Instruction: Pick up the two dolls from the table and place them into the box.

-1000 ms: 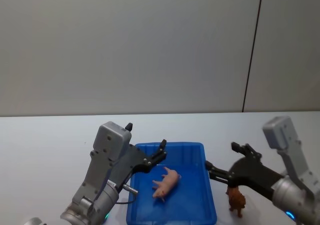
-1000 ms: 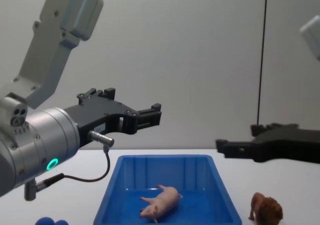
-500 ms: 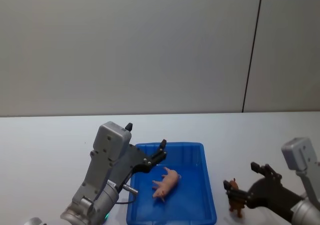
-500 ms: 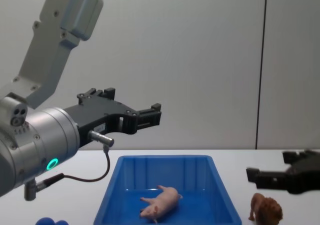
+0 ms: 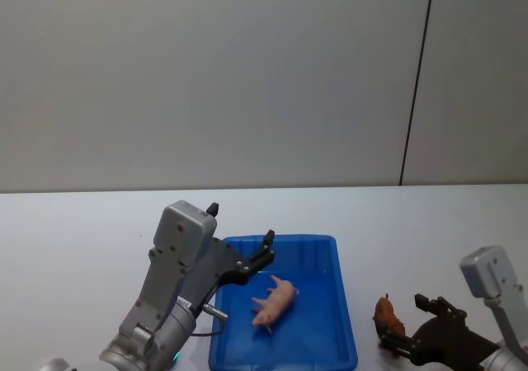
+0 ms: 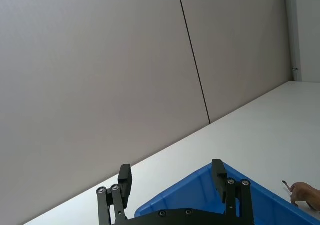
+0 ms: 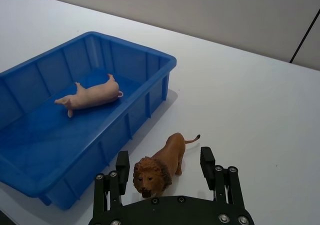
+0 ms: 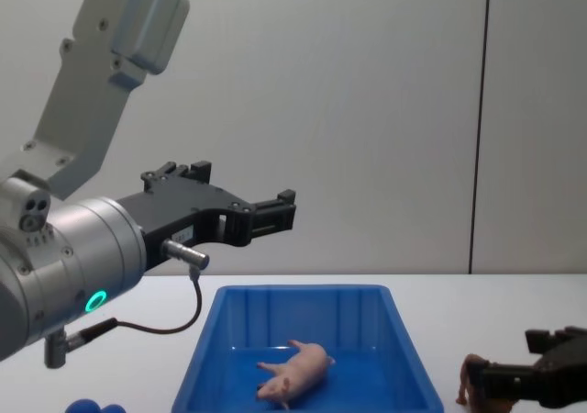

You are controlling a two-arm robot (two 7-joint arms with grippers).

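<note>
The lion [image 7: 160, 166] is seen standing upright on the bench [image 7: 250, 100], just beside the right-hand wall of the box [image 7: 165, 62] but apart from it. Its maned head is turned toward the right wrist camera and its tail points away. It is straddled by the right gripper [image 7: 165, 159], which has been lowered close to the bench. The fingers [image 7: 122, 166] are spread wide, one on each flank, and nothing is held yet. A gap can be made out on both sides of the body.

The step in hand is judged to be the grasp of the lion. It would best be done by closing across the trunk behind the mane, where the sides are flatter, not on the shaggy head or the thin legs. The gripper should be centred first, so that the figure is not tipped or pushed against the box by one finger arriving early. A straight lift should follow, high enough for the rim to be cleared.

The pig [image 7: 95, 95] is already lying on its side in the box. The left gripper [image 6: 171, 175] is held above the box's left side, open and empty.
</note>
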